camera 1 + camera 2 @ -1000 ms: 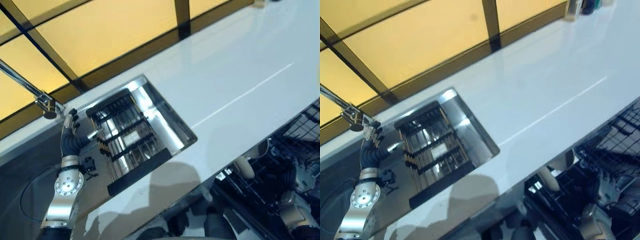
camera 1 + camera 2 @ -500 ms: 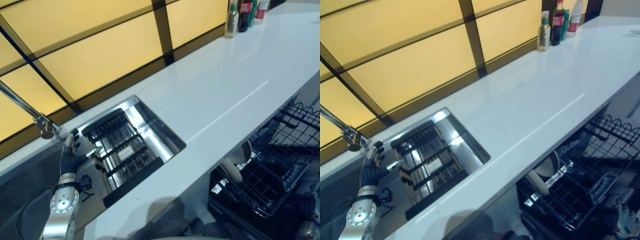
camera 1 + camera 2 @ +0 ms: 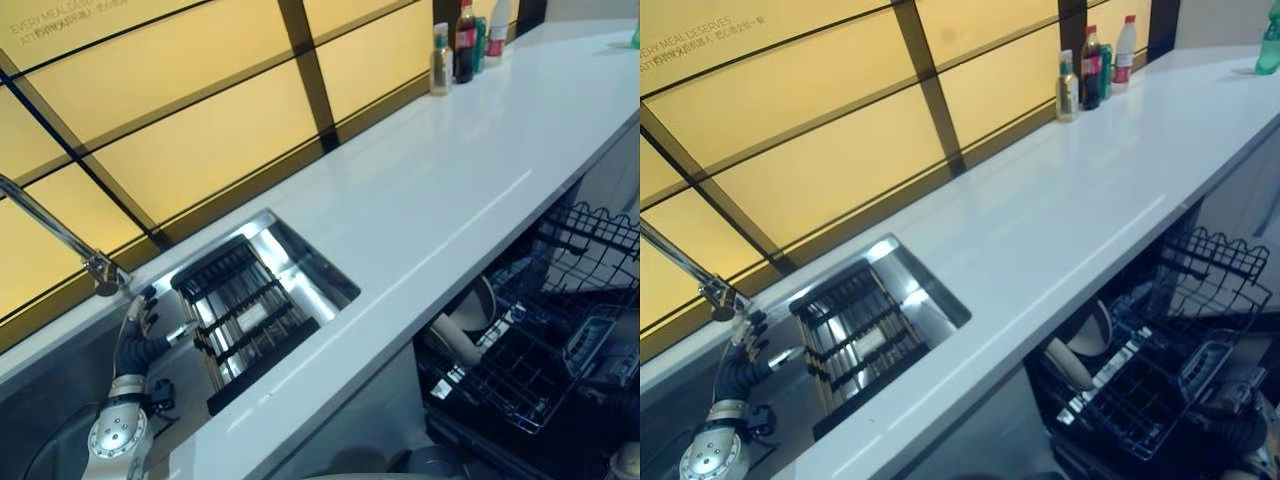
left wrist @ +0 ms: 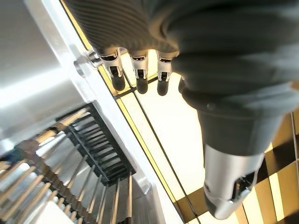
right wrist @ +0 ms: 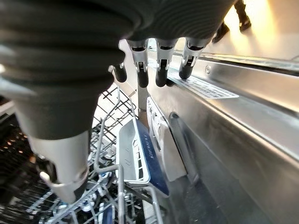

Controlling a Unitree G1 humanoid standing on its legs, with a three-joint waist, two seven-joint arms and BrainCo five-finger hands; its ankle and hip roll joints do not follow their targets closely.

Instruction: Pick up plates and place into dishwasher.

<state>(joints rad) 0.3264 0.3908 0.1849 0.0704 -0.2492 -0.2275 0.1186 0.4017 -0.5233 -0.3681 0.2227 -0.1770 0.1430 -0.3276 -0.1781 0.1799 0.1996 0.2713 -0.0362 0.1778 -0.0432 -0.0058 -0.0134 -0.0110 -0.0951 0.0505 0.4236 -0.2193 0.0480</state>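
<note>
1. White surface (image 3: 440, 190) runs under yellow panels; bottles (image 3: 1090, 70) stand far off.
2. Two plates (image 3: 465, 325) already stand in the dishwasher rack (image 3: 530, 370).
3. Left hand (image 3: 140, 318) hovers by the sink rack (image 3: 245, 305), right hand (image 5: 159, 65) inside the dishwasher; both have released fingers, holding nothing.

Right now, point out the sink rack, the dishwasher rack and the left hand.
sink rack (image 3: 240, 305), left eye view, middle bars.
dishwasher rack (image 3: 545, 350), left eye view, wire grid of the pulled-out basket.
left hand (image 3: 135, 320), left eye view, fingers above the ribbed cover.
</note>
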